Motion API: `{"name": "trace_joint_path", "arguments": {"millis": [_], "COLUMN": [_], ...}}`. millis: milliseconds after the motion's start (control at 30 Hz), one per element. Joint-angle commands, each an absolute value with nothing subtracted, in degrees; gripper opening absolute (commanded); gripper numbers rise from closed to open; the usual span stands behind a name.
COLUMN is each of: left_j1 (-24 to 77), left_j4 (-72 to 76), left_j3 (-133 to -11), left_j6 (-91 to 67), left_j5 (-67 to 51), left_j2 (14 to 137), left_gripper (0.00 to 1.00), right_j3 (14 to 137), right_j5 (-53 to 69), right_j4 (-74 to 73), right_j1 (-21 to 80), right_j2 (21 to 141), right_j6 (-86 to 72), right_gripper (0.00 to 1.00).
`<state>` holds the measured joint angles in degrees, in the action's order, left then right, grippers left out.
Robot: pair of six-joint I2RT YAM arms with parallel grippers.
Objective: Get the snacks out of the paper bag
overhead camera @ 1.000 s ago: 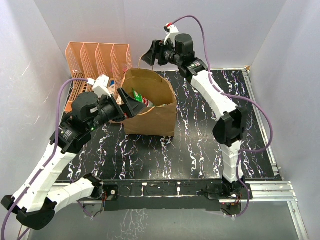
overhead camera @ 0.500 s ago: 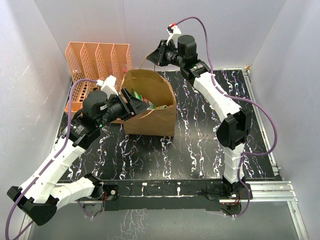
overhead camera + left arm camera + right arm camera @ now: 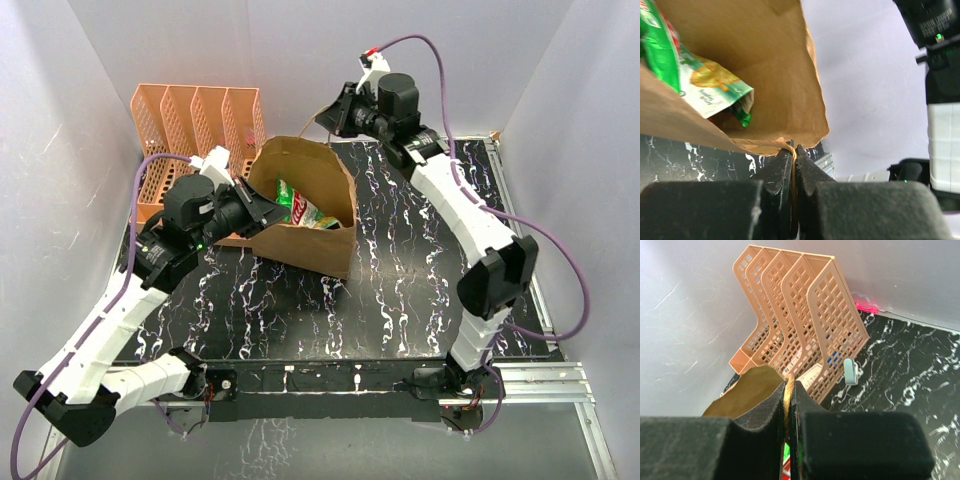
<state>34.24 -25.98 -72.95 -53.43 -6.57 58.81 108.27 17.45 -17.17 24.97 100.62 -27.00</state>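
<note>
two robot arms grip a brown paper bag (image 3: 312, 245) at the far left of a black, white-veined desk (image 3: 420, 300), the bag's mouth pulled wide between them. the left tool (image 3: 262, 212) is at the bag's left rim, its jaws clenched on a thin twisted paper handle (image 3: 771, 145); the left wrist view shows the left tool (image 3: 794, 149) pinching that strand just beneath the brown rim. the right tool (image 3: 333, 112) hangs above the bag's far edge, close to the back wall, and is likewise clamped on a paper cord: the right wrist view shows the far handle (image 3: 788, 382) running straight up between the closed jaws of the right tool (image 3: 788, 386), with the bag's far rim (image 3: 747, 392) just to its left. the snacks are inside the bag, where a large green packet (image 3: 295, 205) with red and white print leans against the left inner wall. from the left wrist the same green packet (image 3: 662, 55) fills the upper left, with something red and dark tucked under its lower corner, too hidden to identify. an orange perforated file organizer (image 3: 195, 125) stands against the far wall just left of the bag, its four slots (image 3: 805, 325) upright.
</note>
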Motion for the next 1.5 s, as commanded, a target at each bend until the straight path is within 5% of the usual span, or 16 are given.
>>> {"name": "trace_joint_path", "arguments": {"millis": [0, 367, 700, 1067, 1467], "left_j1": [34.28, 34.29, 32.32, 29.77, 29.53], "left_j4": [-35.36, -42.09, -45.19, -41.64, -34.99], "left_j3": [-81.31, -90.79, -102.19, -88.93, -81.63], "left_j6": [-50.51, -48.07, -43.17, -46.62, -51.5], "left_j5": [1.08, 7.89, 8.84, 6.38, 4.39], "left_j2": [57.05, 64.23, 73.85, 66.31, 60.69], "left_gripper": [0.0, 0.0, 0.0, 0.0, 0.53], "right_j3": [105.23, 81.34, 73.52, 69.06, 68.83], "right_j5": [17.06, 9.85, 10.17, 15.38, 14.87], "right_j4": [-11.55, -10.85, -12.58, -10.58, -11.27], "right_j1": [24.61, 24.57, 24.54, 24.61, 24.61], "right_j2": [90.38, 69.18, 61.01, 58.93, 57.34], "right_j6": [-26.62, -25.02, -25.44, -29.8, -30.35], "right_gripper": [0.07, 0.07, 0.07, 0.07, 0.07]}}
